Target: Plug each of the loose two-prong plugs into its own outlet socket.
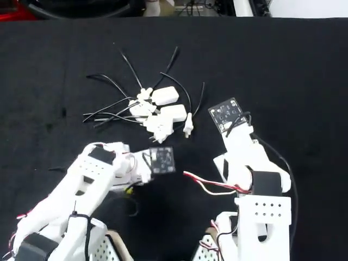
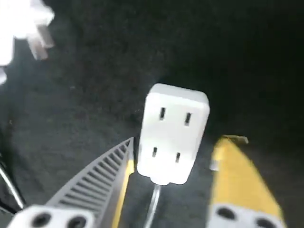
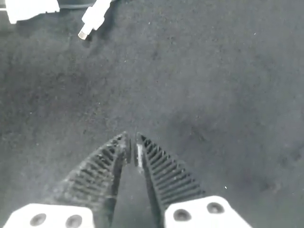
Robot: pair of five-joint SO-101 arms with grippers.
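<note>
Fingers (image 2: 109,166) of the left gripper (image 2: 179,141) released and spread, straddling the white outlet socket (image 2: 173,133): ribbed one just beside one flank, yellow one apart from the other, cord (image 2: 153,209) trailing back between them. Fingers (image 3: 161,171) of the right gripper (image 3: 132,142) clenched tip to tip on nothing, hovering over the bare black table (image 3: 213,95), with a loose plug (image 3: 95,16) lying ahead of them. Remaining plugs and sockets (image 1: 173,113) heaped together mid-table

Likely step in hand: securing the socket. Centre first, to land both pads on the flanks together and avoid swivelling the block. Grip near the cord end, leaving all four slots uncovered. Close gently, wary of smooth plastic squirting out under a skewed squeeze. Pin it flat against the table rather than lifting, to give the other arm a steady target. Then open the right pair, take the plug by its body with prongs clear, and line the prongs up with one slot pair before pushing straight in
</note>
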